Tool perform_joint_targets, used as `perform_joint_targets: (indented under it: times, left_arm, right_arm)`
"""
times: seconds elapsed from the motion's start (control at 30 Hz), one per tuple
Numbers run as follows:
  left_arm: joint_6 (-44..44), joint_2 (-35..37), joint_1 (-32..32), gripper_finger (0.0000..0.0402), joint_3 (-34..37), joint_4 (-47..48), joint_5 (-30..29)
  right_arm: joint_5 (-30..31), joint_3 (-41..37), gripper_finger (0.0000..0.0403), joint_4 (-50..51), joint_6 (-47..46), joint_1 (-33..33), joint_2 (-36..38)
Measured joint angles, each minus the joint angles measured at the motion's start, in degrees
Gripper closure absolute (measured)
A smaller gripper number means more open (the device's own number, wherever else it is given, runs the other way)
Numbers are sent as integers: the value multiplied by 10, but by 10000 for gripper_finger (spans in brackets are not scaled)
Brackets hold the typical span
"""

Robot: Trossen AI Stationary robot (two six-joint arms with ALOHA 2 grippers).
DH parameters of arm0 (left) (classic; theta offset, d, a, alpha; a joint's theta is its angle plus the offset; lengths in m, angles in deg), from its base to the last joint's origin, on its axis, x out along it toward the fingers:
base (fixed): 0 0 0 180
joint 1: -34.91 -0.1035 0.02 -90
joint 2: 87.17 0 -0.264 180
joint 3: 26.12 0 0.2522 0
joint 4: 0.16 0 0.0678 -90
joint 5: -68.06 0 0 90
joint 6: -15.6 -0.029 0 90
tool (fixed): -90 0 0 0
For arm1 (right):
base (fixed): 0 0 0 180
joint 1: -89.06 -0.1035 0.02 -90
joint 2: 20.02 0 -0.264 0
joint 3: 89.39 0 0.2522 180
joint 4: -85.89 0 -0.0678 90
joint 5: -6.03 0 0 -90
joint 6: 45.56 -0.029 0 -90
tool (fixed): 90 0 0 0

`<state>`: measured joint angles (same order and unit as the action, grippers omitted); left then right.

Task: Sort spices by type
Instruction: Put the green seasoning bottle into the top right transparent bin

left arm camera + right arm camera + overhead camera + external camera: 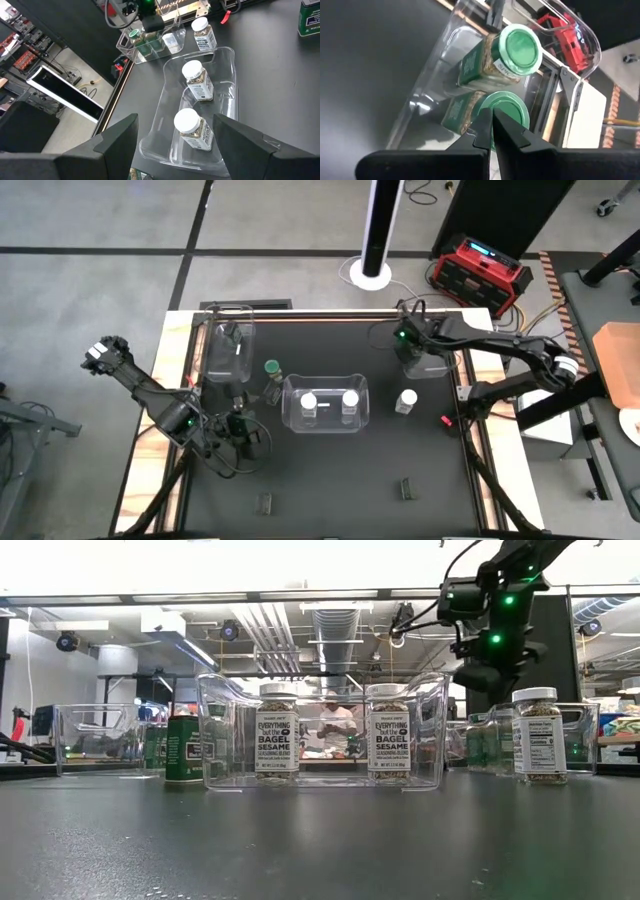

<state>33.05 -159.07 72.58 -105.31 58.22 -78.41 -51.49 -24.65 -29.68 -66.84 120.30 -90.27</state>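
Note:
A clear bin (325, 420) at the table's middle holds two upright white-lidded spice jars (196, 80) (190, 130). Another white-lidded jar (406, 400) stands on the table to its right. A green-lidded jar (272, 370) stands at its far left corner. Two green-lidded jars (520, 45) (502, 107) sit in the far right bin (425, 368). My right gripper (492, 114) hangs shut over that bin, above the nearer green lid. I cannot tell whether it touches the lid. My left gripper (175, 125) is open to the left of the middle bin, pointing at it.
A third clear bin (230, 352) stands at the far left of the table. Two small dark fittings (265, 502) (405, 490) sit near the front edge. Bare black tabletop lies between the middle bin and the front edge.

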Motion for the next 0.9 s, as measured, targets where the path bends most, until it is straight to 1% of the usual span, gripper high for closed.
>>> perform_joint_targets:
  times: [0.33, 0.57, 0.73, 0.9]
  left_arm:
    - [0, 0, 0, 161, 0, 0, 0]
    - [0, 0, 0, 161, 0, 0, 0]
    - [3, 0, 0, 161, 0, 0, 0]
    - [4, 0, 0, 161, 0, 0, 0]
  right_arm:
    - [2, 2, 394, 2, -21, 0, 5]
    - [8, 39, 394, 8, -23, 0, 19]
    - [66, 64, 394, 61, -60, 3, 27]
    - [72, 55, 394, 48, -67, 29, 20]
